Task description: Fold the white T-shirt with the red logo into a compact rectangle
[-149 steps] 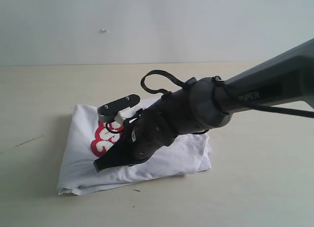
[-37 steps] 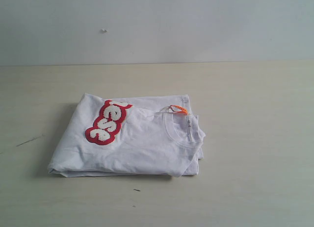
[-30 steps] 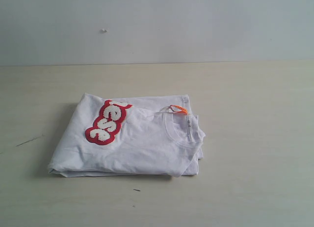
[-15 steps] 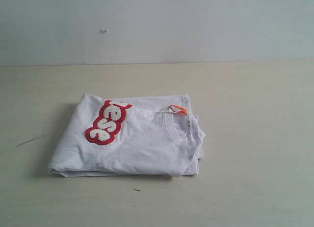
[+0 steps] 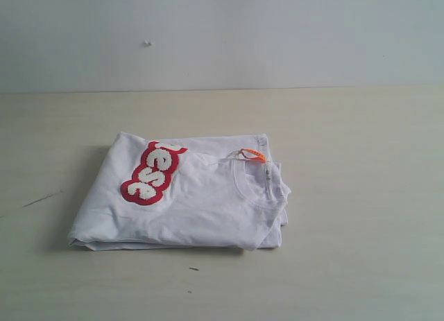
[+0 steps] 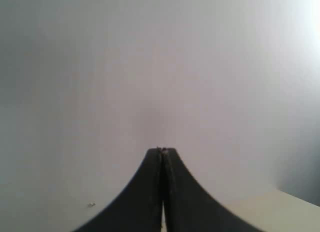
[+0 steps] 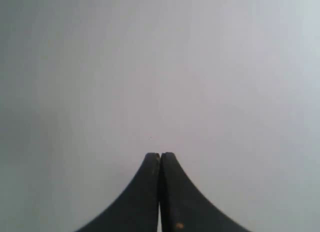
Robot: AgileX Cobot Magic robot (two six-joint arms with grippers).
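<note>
**Shirt looks pretty much folded, both arms out of the way**

The pale wooden surface fills the lower two thirds of the exterior frame. The white T-shirt lies on it a bit left of centre, stacked in layers as a squarish bundle. To me that's basically the compact rectangle the task wants. The edges aren't razor straight: the lower left corner flares out and the right side is a little lumpy. If anything is left, I'd guess it's just a tidy-up.

The red logo sits face up in the upper left part of the bundle, running at a slant. Only some of its white letters show before it meets the fold. The collar curves across the right half, with the small orange tag poking out at the bundle's upper right.

Neither arm shows in the exterior view. In the wrist views the left jaws and right jaws are each pressed together, tips touching, pinching nothing, and pointed at blank wall.

Containers: none in sight, so nothing to report there.
</note>
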